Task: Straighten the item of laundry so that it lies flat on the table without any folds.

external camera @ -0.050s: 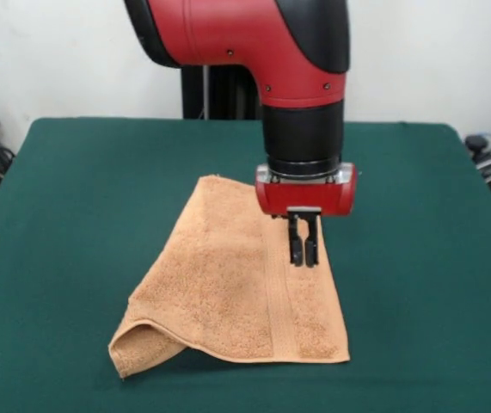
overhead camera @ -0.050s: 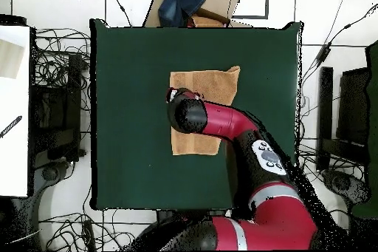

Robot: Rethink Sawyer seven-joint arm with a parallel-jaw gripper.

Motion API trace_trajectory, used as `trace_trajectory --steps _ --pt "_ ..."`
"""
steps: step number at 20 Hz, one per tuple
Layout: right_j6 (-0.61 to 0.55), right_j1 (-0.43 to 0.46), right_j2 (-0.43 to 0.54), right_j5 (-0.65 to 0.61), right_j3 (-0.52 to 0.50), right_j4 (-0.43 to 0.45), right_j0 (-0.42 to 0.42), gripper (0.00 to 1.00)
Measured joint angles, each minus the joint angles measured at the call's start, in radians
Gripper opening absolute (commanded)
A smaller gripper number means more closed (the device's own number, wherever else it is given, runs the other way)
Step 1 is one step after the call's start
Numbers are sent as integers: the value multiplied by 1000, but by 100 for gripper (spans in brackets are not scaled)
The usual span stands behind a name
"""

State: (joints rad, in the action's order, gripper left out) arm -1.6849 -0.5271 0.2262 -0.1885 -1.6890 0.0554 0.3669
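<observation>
The item of laundry [external camera @ -0.050s: 236, 292] is a peach-orange towel lying in the middle of the dark green table [external camera @ -0.050s: 73, 215]. Its front-left corner is curled over in a raised fold [external camera @ -0.050s: 142, 344]; the rest lies mostly flat, with a woven band stripe running down the right side. My gripper [external camera @ -0.050s: 303, 258] hangs straight down over that stripe on the towel's right part, fingers close together and shut, with no cloth visibly lifted. In the overhead view the arm [overhead camera @ -0.050s: 199, 116] covers the middle of the towel [overhead camera @ -0.050s: 214, 83] and hides the gripper; the table [overhead camera @ -0.050s: 125, 116] shows all around.
Green tabletop surrounds the towel on every side. Beyond the table's far edge in the overhead view sit a cardboard box with a blue cloth [overhead camera @ -0.050s: 188, 1]. Cables [overhead camera @ -0.050s: 59, 64] and dark equipment lie on the floor at both sides.
</observation>
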Motion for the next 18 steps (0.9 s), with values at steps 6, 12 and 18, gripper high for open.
trace_trajectory --steps 6,12,18 --pt "0 -6 0 48 -1 0 -45 0" --pt "0 36 10 165 -2 3 -50 0" --pt "0 113 55 236 -7 32 9 0"
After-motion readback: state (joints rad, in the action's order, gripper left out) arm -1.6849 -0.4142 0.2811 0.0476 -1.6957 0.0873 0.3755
